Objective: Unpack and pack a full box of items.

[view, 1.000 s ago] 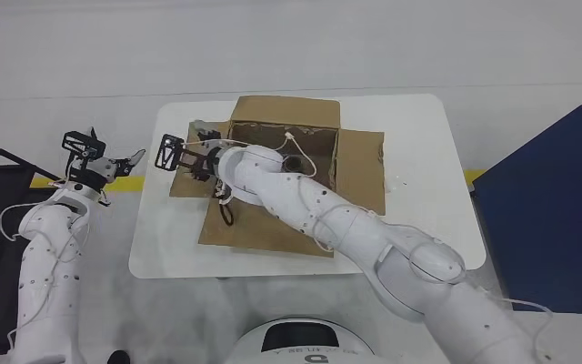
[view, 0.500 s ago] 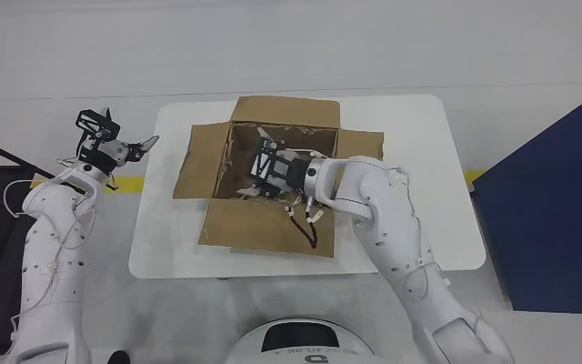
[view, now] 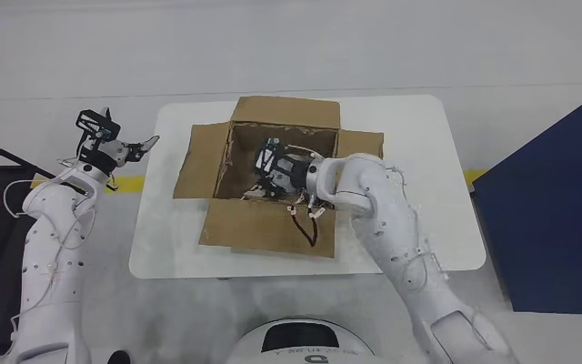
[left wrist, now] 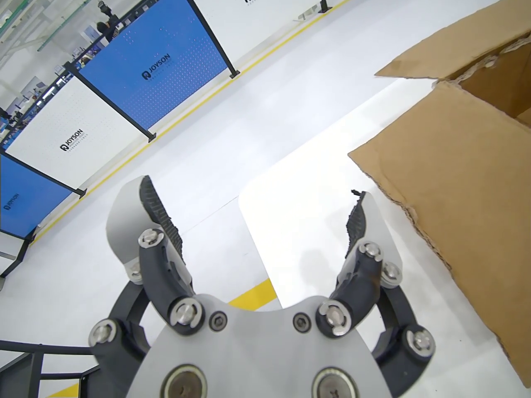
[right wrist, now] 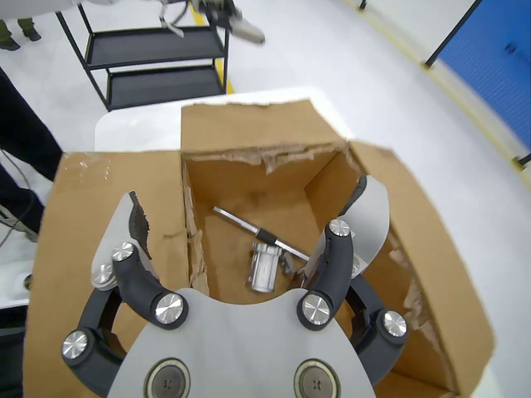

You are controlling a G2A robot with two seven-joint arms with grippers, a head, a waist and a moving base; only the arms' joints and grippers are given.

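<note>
While the right claw hangs spread over the box, left claw apart, beside the table

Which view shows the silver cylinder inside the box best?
Right wrist view: it looks into the box at the silver cylinder on its floor. From the top, the right gripper covers that spot; the left wrist view catches the box's outside.

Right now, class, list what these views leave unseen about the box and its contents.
Top view: the right gripper and its arm cover most of the box floor.
Right wrist view: the gripper's plate hides the floor's near part.
Left wrist view: the box's flap hides its contents.
</note>
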